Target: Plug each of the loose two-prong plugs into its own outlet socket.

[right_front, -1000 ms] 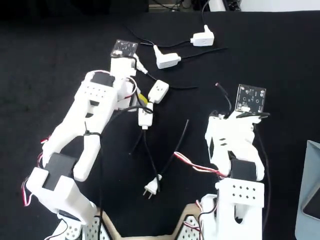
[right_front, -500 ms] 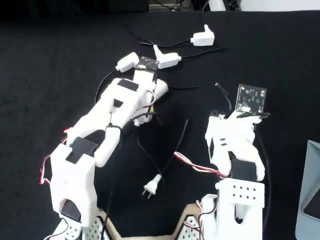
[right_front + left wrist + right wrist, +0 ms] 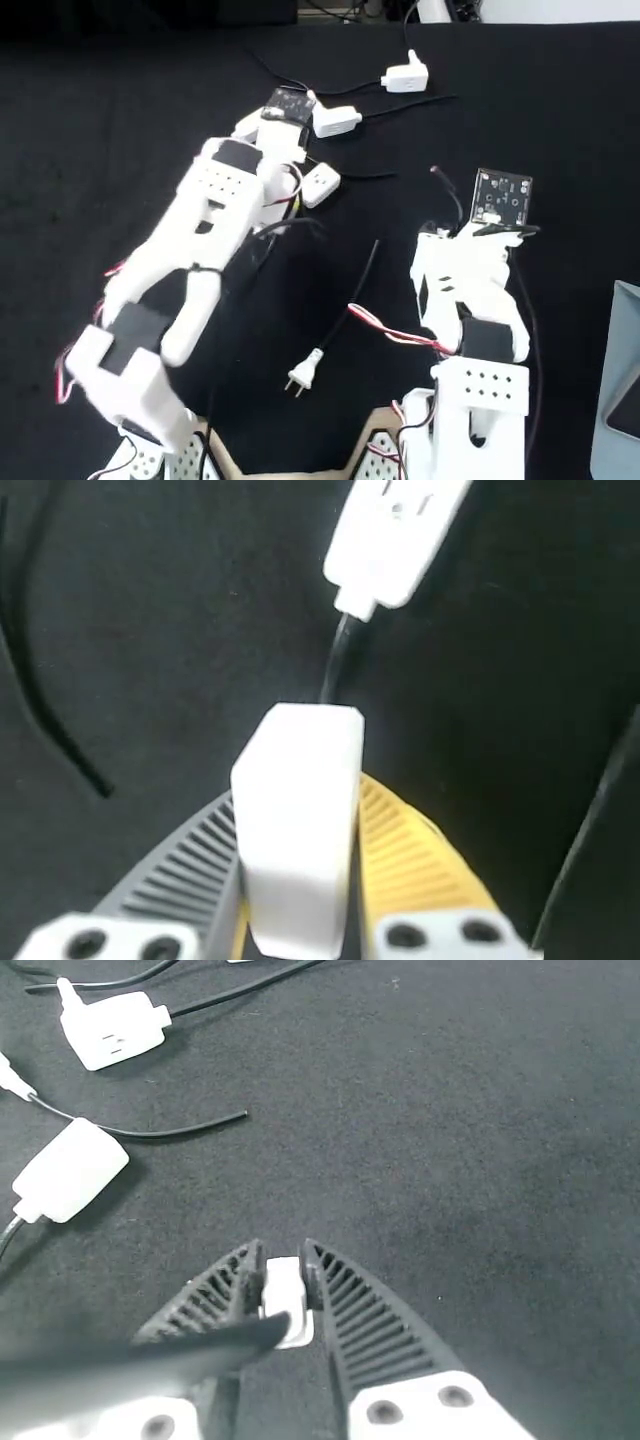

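My left gripper point(image 3: 297, 792) is shut on a white plug block point(image 3: 297, 880), held between its grey and yellow fingers. Just beyond the block lies a white outlet socket point(image 3: 395, 525), its cable end facing the gripper. In the high view that socket point(image 3: 336, 120) sits beside the left arm's camera board point(image 3: 285, 101). Two more sockets point(image 3: 405, 75) point(image 3: 320, 183) lie nearby. A loose two-prong plug point(image 3: 302, 374) rests near the table's front. My right gripper point(image 3: 284, 1260) is shut on a small white piece point(image 3: 287, 1305) low over the cloth, apart from the sockets point(image 3: 110, 1030) point(image 3: 70, 1170).
Black cables point(image 3: 345, 305) run across the black cloth between the arms. A thin wire with a red tip point(image 3: 434, 170) lies by the right arm point(image 3: 468, 270). A grey box point(image 3: 620, 385) stands at the right edge.
The left arm has barely moved, but its gripper has closed on the white block. The right arm has not moved.
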You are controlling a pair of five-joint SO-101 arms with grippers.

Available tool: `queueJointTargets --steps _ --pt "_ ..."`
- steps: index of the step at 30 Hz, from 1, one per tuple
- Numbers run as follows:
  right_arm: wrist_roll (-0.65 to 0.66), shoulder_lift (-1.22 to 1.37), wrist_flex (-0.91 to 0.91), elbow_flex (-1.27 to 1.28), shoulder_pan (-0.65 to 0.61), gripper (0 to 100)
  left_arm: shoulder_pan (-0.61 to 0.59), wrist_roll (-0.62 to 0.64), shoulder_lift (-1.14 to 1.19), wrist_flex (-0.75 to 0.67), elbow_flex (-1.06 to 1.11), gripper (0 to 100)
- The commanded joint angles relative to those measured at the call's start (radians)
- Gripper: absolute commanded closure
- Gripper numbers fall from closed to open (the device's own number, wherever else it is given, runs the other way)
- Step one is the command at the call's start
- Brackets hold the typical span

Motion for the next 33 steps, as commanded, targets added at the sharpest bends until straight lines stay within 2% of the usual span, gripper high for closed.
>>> queueJointTargets --steps 1,8,16,27,33 --pt "0.005 -0.005 -0.012 -0.015 0.008 98.7 -0.019 -0.158 -0.144 0.104 -0.041 97" --pt "0.005 -0.007 -0.017 -0.002 0.006 98.7 -0.185 -0.560 -0.158 0.137 -0.085 97" --pt "0.005 -0.007 -0.018 -0.004 0.006 98.7 -0.364 -0.859 -0.158 0.135 -0.208 97" --pt "0.006 -0.007 -0.018 -0.004 0.005 98.7 -0.374 -1.023 -0.161 0.127 -0.216 97" --pt "0.006 -0.007 -0.018 -0.002 -0.014 98.7 -0.351 -1.017 -0.370 0.130 -0.134 97"
